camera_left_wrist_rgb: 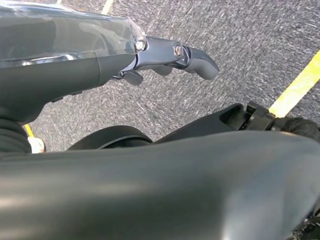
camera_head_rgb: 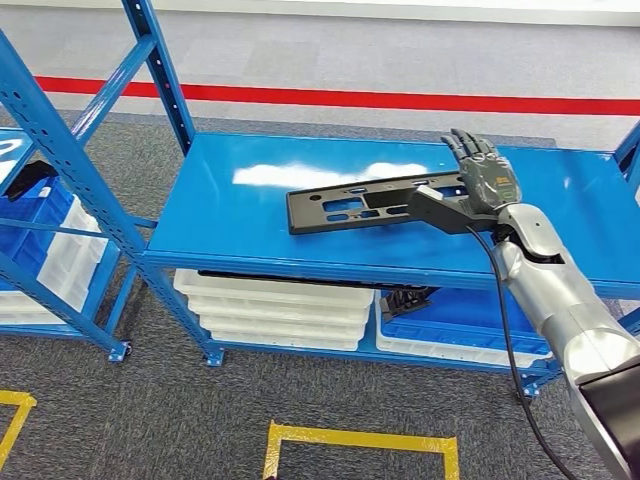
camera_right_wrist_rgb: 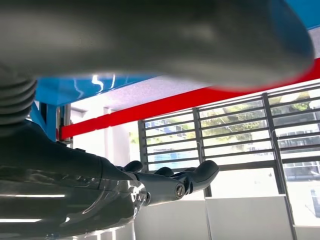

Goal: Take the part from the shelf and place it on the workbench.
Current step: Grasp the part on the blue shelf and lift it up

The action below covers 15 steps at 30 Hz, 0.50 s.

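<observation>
Right hand hovering at near end of part, fingers stretched out, apart, gripping nothing. Part: long flat black bracket lying on blue shelf, stretching away leftward from hand. Whether palm is touching part: cannot tell.

Judged step: reaching to grasp. Advice: be lowering fingers over part's end, thumb under edge, closing firmly; be lifting level, since long piece may be tipping.

Left hand hanging over floor, fingers loosely extended, holding nothing.

Right hand fingers extended, red beam, slatted windows
</observation>
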Tool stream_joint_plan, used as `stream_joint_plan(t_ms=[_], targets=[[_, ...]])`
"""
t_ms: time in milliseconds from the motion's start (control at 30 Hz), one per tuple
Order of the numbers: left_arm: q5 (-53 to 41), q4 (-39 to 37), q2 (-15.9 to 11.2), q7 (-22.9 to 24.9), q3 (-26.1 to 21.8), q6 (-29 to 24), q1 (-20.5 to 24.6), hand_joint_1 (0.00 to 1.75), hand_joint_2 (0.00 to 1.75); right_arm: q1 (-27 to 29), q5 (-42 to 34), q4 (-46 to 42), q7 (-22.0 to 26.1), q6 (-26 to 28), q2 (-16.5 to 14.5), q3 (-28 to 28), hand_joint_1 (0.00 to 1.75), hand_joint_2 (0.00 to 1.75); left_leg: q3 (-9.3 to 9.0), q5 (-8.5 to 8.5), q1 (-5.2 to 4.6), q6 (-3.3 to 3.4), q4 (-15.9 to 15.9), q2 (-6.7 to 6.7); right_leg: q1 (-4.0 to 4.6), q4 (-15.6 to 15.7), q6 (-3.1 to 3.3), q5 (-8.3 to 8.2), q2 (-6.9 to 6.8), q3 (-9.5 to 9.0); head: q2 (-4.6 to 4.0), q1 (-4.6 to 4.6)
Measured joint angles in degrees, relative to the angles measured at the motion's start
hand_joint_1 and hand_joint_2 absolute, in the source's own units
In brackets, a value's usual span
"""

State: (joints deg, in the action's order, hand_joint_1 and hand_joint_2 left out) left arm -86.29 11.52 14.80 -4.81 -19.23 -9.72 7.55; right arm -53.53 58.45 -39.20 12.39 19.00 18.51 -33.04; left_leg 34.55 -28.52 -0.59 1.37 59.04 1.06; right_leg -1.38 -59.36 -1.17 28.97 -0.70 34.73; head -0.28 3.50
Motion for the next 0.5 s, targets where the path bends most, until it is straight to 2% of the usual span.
stream_joint_plan(t_ms=[500], targets=[[0.00,0.00,0.00,-0.02,0.06,0.44,0.00,0.00,0.00,0.38,-3.81,-0.19,1.94,-2.07,0.46,-0.01,0.00,1.75,0.00,0.00,0.00,0.00,0.00,0.00,0.00,0.00,0.00,0.00,0.01,0.01,0.00,0.02]])
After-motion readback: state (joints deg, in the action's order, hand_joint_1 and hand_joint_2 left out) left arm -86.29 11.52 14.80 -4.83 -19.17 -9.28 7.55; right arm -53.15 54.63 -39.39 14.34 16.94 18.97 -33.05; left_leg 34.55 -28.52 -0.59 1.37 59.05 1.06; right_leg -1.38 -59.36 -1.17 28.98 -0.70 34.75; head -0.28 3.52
